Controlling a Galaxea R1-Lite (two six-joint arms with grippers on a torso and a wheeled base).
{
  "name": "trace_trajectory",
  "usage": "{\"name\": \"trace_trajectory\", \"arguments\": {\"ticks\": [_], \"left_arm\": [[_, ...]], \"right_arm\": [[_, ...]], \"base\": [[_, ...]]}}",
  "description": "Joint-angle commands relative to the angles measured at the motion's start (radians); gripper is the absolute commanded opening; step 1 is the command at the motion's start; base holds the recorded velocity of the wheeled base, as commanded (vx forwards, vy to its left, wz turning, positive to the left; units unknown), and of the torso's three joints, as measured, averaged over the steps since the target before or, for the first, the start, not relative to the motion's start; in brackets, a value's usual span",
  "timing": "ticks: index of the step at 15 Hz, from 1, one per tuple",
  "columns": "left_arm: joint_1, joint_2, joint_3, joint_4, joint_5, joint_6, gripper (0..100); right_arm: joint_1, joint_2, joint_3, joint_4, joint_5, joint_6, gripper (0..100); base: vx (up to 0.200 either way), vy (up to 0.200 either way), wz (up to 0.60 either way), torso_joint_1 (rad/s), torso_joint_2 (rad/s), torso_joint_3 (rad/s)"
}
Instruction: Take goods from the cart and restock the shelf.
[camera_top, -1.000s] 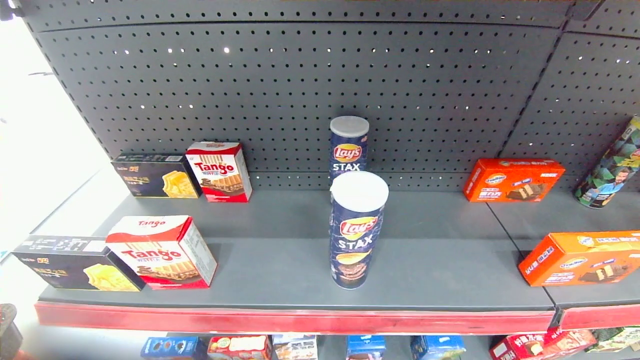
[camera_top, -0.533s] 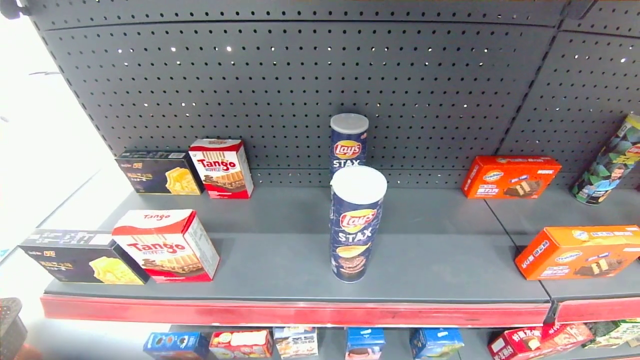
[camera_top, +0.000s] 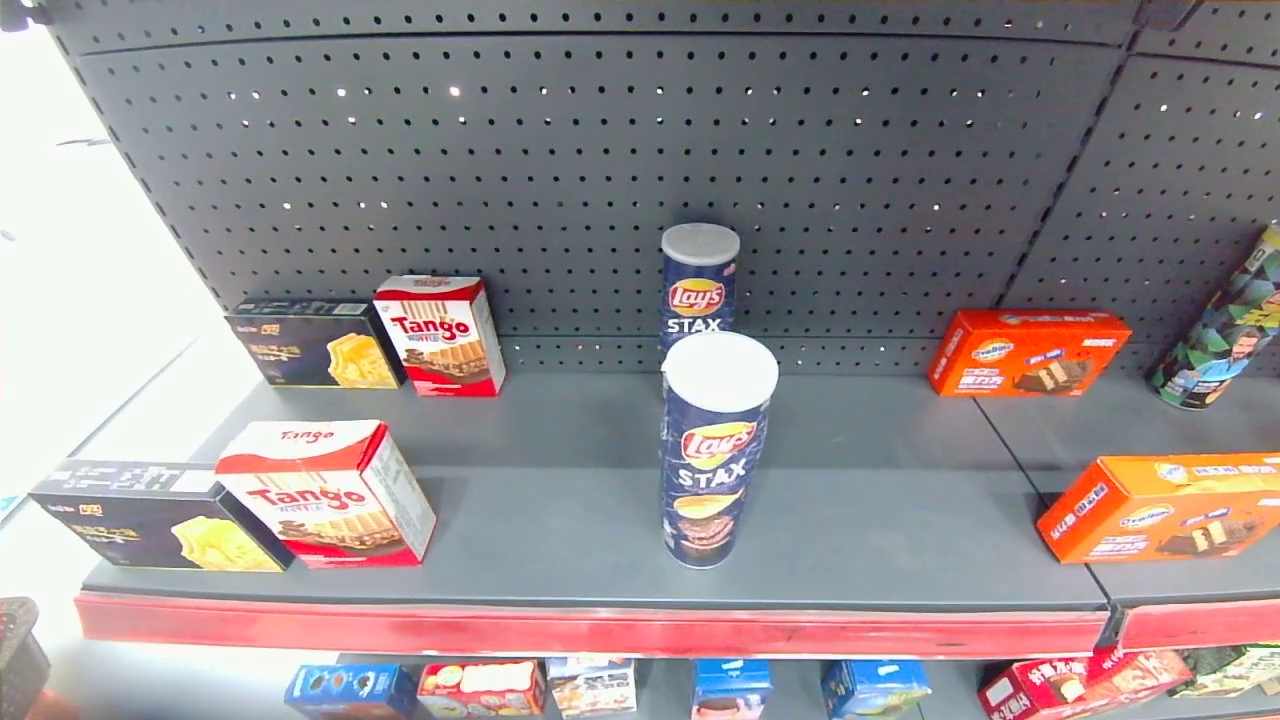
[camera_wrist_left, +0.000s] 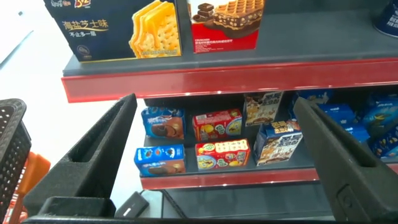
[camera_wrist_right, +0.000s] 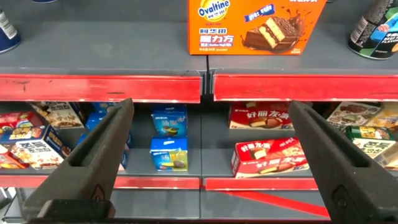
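Grey pegboard shelf (camera_top: 560, 520) with red front edge. Centre frame: the front chip can (camera_top: 712, 470) stands upright, hiding the base of the rear can (camera_top: 698, 285). Lower left corner: cart basket (camera_top: 15, 645), cut off. Fingers of the left gripper (camera_wrist_left: 214, 101) and right gripper (camera_wrist_right: 211, 104) are wide apart, empty.

The left gripper (camera_wrist_left: 217, 158) points forward, spread wide apart. The right gripper (camera_wrist_right: 211, 162) points forward too, spread equally wide.

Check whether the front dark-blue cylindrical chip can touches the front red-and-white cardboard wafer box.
Apart. The head view shows a stretch of bare grey shelf between the front chip can and the front wafer box.
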Motion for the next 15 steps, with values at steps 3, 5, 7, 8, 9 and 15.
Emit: {"name": "trace_trajectory", "arguments": {"ticks": [3, 5, 7, 8, 9, 15], "left_arm": [[0.0, 0.001, 0.0, 0.0, 0.0, 0.0, 100], [0.0, 0.001, 0.0, 0.0, 0.0, 0.0, 100], [0.0, 0.001, 0.0, 0.0, 0.0, 0.0, 100], [0.0, 0.001, 0.0, 0.0, 0.0, 0.0, 100], [0.0, 0.001, 0.0, 0.0, 0.0, 0.0, 100], [0.0, 0.001, 0.0, 0.0, 0.0, 0.0, 100]], "right_arm": [[0.0, 0.004, 0.0, -0.002, 0.002, -0.002, 100], [0.0, 0.004, 0.0, -0.002, 0.002, -0.002, 100], [0.0, 0.004, 0.0, 0.0, 0.002, -0.001, 100], [0.0, 0.004, 0.0, -0.002, 0.002, -0.001, 100], [0.0, 0.004, 0.0, -0.002, 0.002, -0.001, 100], [0.0, 0.004, 0.0, 0.0, 0.002, -0.002, 100]], "base": [[0.0, 0.0, 0.0, 0.0, 0.0, 0.0], [0.0, 0.0, 0.0, 0.0, 0.0, 0.0], [0.0, 0.0, 0.0, 0.0, 0.0, 0.0], [0.0, 0.0, 0.0, 0.0, 0.0, 0.0], [0.0, 0.0, 0.0, 0.0, 0.0, 0.0], [0.0, 0.0, 0.0, 0.0, 0.0, 0.0]]}}
